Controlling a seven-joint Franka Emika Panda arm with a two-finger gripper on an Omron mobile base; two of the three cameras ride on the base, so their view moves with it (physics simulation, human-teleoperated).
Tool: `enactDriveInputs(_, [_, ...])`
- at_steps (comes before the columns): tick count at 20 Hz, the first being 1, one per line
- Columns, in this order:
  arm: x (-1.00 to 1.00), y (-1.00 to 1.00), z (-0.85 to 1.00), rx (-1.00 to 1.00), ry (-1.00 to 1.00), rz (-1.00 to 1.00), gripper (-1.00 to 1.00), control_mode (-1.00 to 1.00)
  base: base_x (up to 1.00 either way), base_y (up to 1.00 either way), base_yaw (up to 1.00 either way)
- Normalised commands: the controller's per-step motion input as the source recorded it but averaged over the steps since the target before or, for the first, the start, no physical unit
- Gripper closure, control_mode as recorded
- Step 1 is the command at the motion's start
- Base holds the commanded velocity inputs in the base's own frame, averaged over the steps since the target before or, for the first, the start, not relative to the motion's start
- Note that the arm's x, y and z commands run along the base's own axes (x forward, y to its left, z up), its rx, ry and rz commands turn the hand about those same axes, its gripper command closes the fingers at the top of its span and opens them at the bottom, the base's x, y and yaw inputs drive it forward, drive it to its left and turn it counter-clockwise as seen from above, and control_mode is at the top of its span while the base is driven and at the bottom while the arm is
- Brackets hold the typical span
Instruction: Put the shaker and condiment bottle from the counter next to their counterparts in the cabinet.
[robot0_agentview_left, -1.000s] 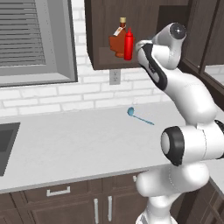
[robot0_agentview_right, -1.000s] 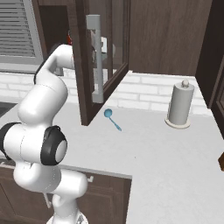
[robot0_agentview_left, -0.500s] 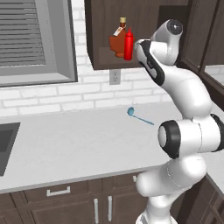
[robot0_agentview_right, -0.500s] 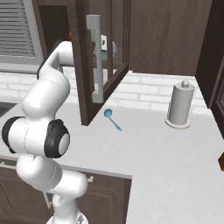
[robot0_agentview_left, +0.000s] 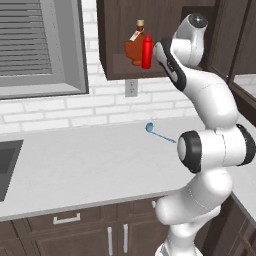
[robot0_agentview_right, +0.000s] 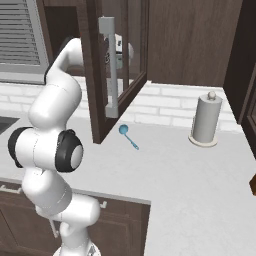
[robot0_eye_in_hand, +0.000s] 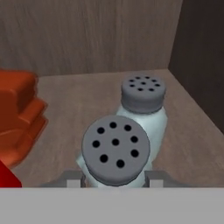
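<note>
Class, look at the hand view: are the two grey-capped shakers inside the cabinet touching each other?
Cannot tell. In the hand view the nearer shaker, between the gripper fingertips, overlaps the farther shaker, hiding any contact or gap between them.

You've got the cabinet shelf (robot0_eye_in_hand: 183, 135) holding two shakers (robot0_eye_in_hand: 142, 103), the syrup bottle (robot0_agentview_left: 134, 47) and red bottle (robot0_agentview_left: 147, 51); counter (robot0_agentview_left: 90, 165) carries a blue spoon (robot0_agentview_left: 159, 132).

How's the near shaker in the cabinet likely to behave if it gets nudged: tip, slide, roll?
The near shaker looks rigid and probably light, being small and translucent. Its wide grey cap suggests it is top-heavy, so a push near the top may tip it. It stands close in front of the twin shaker, so a forward nudge would likely knock the two together. The round body would probably roll if toppled.
</note>
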Motion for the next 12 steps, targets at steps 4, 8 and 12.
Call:
enactDriveInputs(4, [0.01, 0.03, -0.33, 0.00, 0.03, 0.00, -1.00, -1.00, 0.00, 0.00, 0.00])
enactDriveInputs(8, [0.01, 0.10, -0.32, 0.00, 0.04, 0.00, -1.00, -1.00, 0.00, 0.00, 0.00])
enactDriveInputs(12, [0.08, 0.00, -0.29, 0.00, 0.02, 0.00, -1.00, -1.00, 0.00, 0.00, 0.00])
